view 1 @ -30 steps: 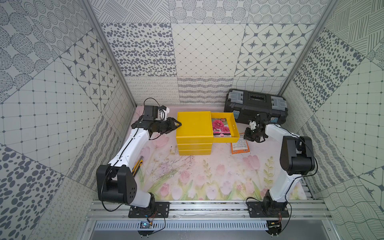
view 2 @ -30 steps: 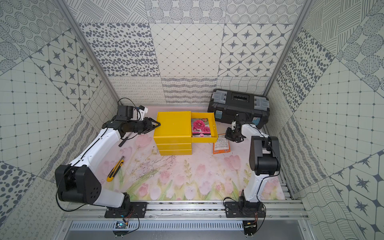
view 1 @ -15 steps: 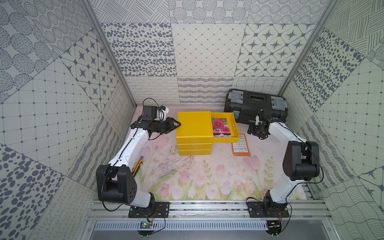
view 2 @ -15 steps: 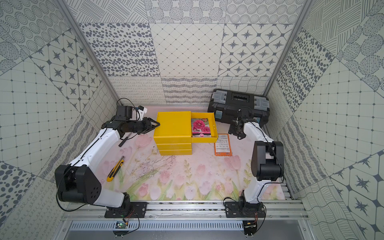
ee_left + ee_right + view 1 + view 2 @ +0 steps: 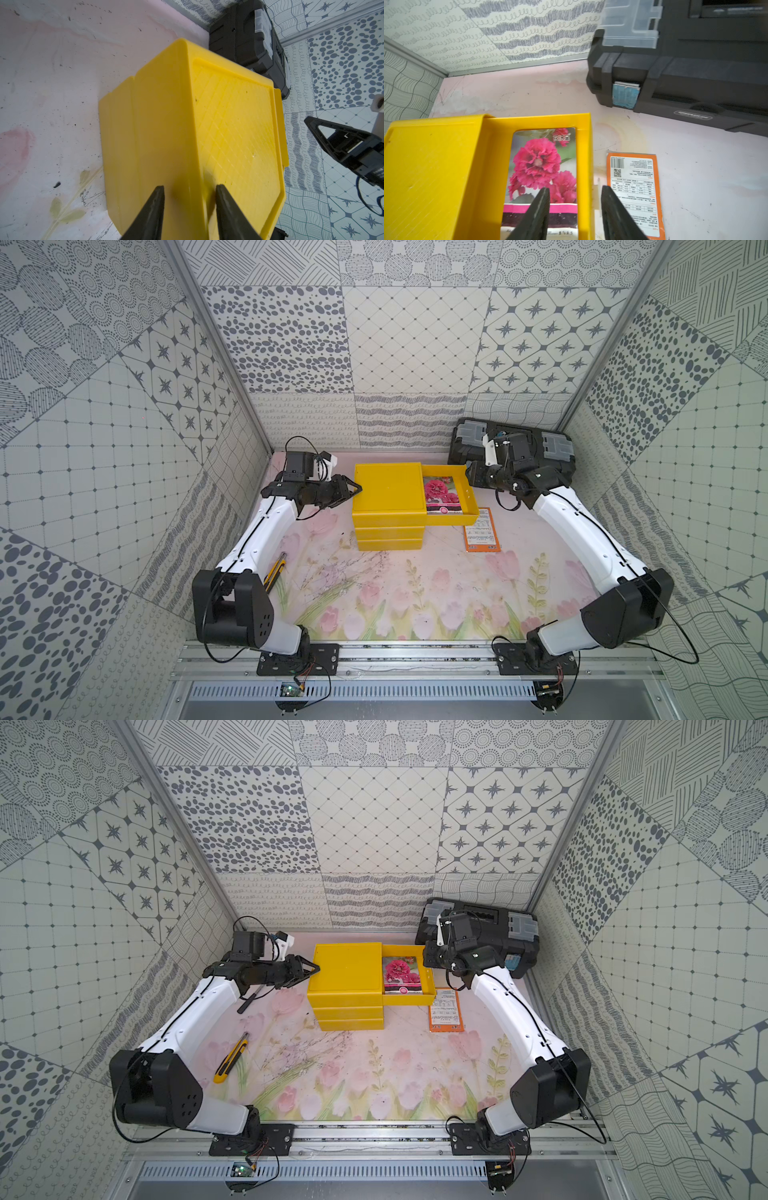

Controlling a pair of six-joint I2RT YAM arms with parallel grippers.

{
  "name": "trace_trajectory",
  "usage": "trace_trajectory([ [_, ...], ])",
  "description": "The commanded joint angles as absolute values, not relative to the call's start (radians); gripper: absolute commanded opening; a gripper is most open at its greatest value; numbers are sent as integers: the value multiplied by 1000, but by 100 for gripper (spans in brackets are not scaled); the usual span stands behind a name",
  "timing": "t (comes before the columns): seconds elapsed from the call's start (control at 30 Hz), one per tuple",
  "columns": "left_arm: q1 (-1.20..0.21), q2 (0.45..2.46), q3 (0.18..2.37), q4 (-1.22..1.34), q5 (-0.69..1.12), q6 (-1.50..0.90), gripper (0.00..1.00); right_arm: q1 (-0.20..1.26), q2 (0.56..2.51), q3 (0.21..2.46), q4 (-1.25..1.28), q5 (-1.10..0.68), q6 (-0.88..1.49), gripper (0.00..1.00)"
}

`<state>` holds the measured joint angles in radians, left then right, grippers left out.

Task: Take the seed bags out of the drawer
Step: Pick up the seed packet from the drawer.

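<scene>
A: What do we see?
B: We see the pink seed bag [image 5: 443, 499] lying in the open drawer [image 5: 446, 519], and the orange seed bag [image 5: 482, 533] on the table [image 5: 415, 585] just beside it.
A: And how do we stand?
B: Our right end effector [image 5: 575, 189] is spread and empty by the drawer. Our left end effector [image 5: 189, 187] is spread at the yellow drawer unit [image 5: 166, 124].

Right tool [image 5: 575, 188], jaws now apart and empty, has moved off the orange seed packet [image 5: 633, 187], which is left flat on the counter [image 5: 695, 176], to above the drawer [image 5: 588, 145] edge.
</scene>
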<state>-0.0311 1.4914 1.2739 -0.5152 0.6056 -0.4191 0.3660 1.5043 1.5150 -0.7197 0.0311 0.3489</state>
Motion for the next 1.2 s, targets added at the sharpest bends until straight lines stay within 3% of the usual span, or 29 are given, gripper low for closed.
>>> trace_trajectory([
  [0.0, -23, 1493, 1258, -675, 488, -399, 43, 419, 1572, 1572, -779, 78, 352, 44],
  [0.27, -23, 1491, 1257, -673, 494, -400, 43, 497, 1735, 1634, -791, 167, 348, 36],
  [0.6, -23, 1491, 1259, -673, 499, -402, 43, 515, 1881, 1754, -839, 194, 331, 33],
  [0.97, -23, 1494, 1257, -670, 499, -403, 43, 536, 1940, 1798, -844, 88, 334, 31],
  [1.17, -23, 1496, 1257, -671, 499, -403, 43, 535, 1957, 1818, -831, -72, 356, 31],
])
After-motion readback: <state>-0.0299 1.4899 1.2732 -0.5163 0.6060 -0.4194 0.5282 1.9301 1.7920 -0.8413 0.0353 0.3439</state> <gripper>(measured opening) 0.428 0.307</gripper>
